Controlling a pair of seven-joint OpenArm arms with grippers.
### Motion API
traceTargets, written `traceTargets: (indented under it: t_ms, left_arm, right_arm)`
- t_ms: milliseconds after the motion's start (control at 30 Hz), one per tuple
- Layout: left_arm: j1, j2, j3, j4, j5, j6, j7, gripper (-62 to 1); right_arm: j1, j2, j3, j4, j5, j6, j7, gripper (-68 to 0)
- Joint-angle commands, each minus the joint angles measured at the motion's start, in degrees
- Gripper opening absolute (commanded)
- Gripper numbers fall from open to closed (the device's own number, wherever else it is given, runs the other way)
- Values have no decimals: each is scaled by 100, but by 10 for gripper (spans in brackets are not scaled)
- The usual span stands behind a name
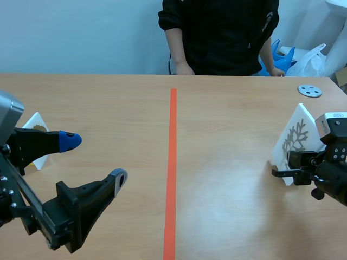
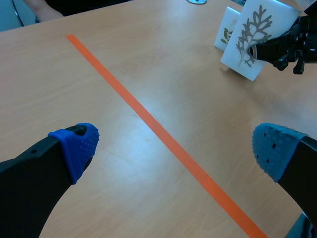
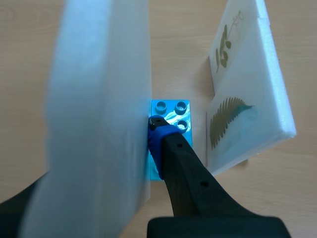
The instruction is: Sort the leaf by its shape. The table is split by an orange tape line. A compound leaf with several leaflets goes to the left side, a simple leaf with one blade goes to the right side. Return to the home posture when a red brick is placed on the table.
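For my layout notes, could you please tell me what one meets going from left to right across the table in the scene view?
left gripper → orange tape line → branched-leaf card

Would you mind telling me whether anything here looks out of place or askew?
Nothing looks spilled or damaged. The leaf card pinched in the right end effector stands tilted, and a blue brick lies beside it, which seems odd among cards.

holds the left gripper (image 1: pixel 95 160) low on the left side, spread wide, blue pads (image 1: pixel 70 141) well apart. clamps the right gripper (image 1: pixel 284 169) on an upright white leaf card (image 1: pixel 297 135), low at the right.
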Motion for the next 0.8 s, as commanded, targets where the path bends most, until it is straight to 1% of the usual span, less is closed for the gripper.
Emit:
traceTargets:
  t_ms: [0, 233, 300, 567, 733, 767]
  left_arm:
    - [-20, 2, -52, 26, -52, -7, -81, 14]
    - [-20, 15, -52, 26, -52, -7, -81, 14]
    - [-20, 15, -52, 26, -52, -7, -81, 14]
    - [-20, 15, -52, 26, -52, -7, -81, 14]
    - [-20, 15, -52, 26, -52, -7, -81, 14]
    - [-20, 15, -52, 26, -52, -7, -81, 14]
  right_arm:
    - [81, 107, -2, 79, -22, -118, 98, -662]
    - [46, 109, -2, 79, -22, -149, 35, -650]
    - [31, 109, -2, 79, -66, -149, 37, -630]
    - [4, 111, 0, 81, -63, -146, 46, -425]
    - [4, 111, 138, 129, -61, -138, 125, -305]
    - [2, 114, 190, 160, -61, -103, 125, -280]
